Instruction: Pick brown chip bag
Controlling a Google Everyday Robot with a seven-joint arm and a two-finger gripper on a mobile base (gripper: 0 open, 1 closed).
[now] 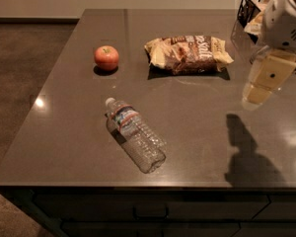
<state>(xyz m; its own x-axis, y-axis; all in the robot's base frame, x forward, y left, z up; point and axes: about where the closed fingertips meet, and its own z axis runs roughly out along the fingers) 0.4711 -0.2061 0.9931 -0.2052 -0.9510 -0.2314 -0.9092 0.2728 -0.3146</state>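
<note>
The brown chip bag [188, 54] lies flat on the grey table [79, 132] at the back middle, dark brown in the centre with pale tan ends and white lettering. My gripper [257, 95] hangs above the table at the right, to the right of the bag and nearer the front, apart from it and holding nothing. Its shadow falls on the table below it.
A red apple [106, 58] sits left of the bag. A clear plastic water bottle [135, 135] lies on its side near the front middle. A black wire basket [248, 9] stands at the back right corner. The table's front edge is close below.
</note>
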